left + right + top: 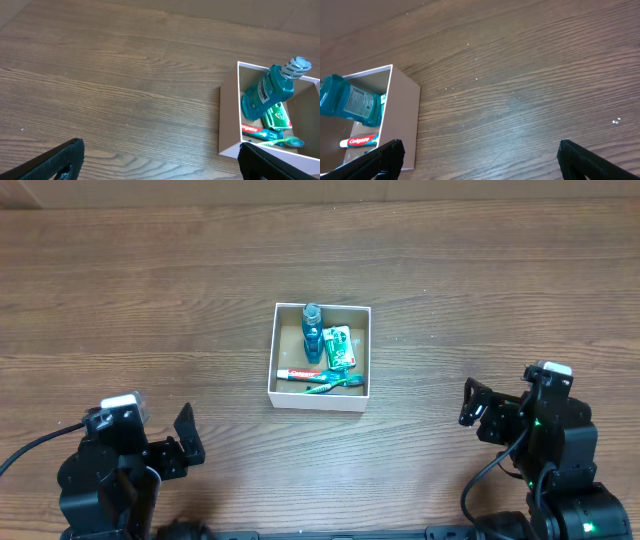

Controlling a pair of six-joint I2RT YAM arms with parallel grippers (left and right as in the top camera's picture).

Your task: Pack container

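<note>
White-walled, brown-card container (318, 399) sits mid-table (150, 300), well apart from both arms. Inside: blue bottle (312, 332) at the far side with its cap toward the far wall, green box (340, 347) just beside it on the right, toothpaste (300, 376) along the near wall, green toothbrush (336, 383) touching the tube's end. In the left wrist view the bottle looks propped at a tilt, cap up near the rim; can't tell if it pokes over.

No loose toiletry shows outside the container in any view, so packing reads as done or nearly done, probably the pull-back and check stage.

Left gripper (160, 148) is at the near-left edge, jaws spread wide, nothing between them. Right gripper (480, 145) is at the near-right edge, also spread and empty. Both are raised well above the table and pointing toward the container, neither touching it.

To finish well:
- Keep both arms off the white walls; the container looks light and would likely slide if nudged.
- If one more item comes, drop it from straight above onto the bare card at the right or near-left, not onto the bottle.
- The tilted bottle is the risk: a bump could roll it onto the green box or tip the cap over the rim. Press it flat only if a lid is needed.
</note>
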